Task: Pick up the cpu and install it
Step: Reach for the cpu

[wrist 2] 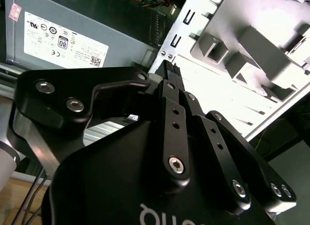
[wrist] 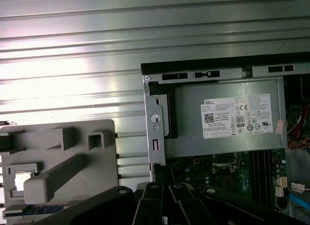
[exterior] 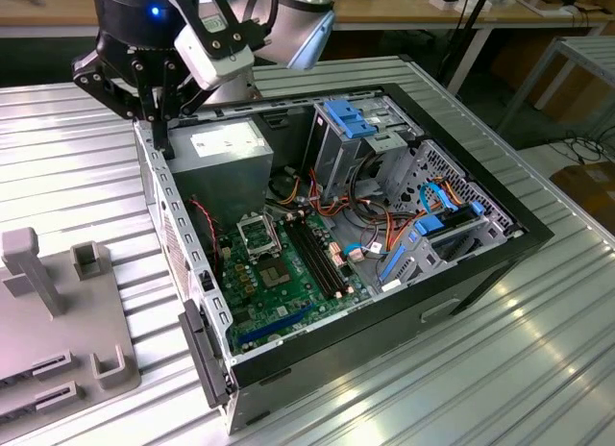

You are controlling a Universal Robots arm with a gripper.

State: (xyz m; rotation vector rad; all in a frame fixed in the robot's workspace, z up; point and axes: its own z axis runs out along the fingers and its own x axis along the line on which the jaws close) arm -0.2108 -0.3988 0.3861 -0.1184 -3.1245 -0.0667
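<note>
Item one: the ribbed metal table (exterior: 538,369); it carries everything you need to account for here.

Item two: the open computer case (exterior: 500,244), lying on its side with its interior facing up; the green motherboard (exterior: 279,302) lies on its floor.

Item three: the grey fixture tray (exterior: 67,359), set on the table beside the case, at the exterior view's left of it.

Item four: the power supply (exterior: 226,158), a grey box in the corner of the case nearest the arm.

Item five: the gripper (wrist 2: 168,70); you have it hovering above the case wall by the power supply, touching nothing; its fingers read as pressed together with nothing between them.

Item six: the silver metal-framed socket (exterior: 258,236), on the motherboard just past the power supply; you may judge it unfilled, so the install is not yet done.

Item seven: the cpu (wrist: 22,180); in the first wrist view it lies flat, silver face up, in a square pocket of the fixture tray, just beside a long grey bar (wrist: 53,179).

Relation to note: the cpu sits outside the case, across the case wall from the socket; from your gripper the cpu lies toward the tray side and the socket toward the opposite side, with the gripper roughly between them over the wall; being square, the cpu offers no long axis, so its flat lie is what counts.
</note>
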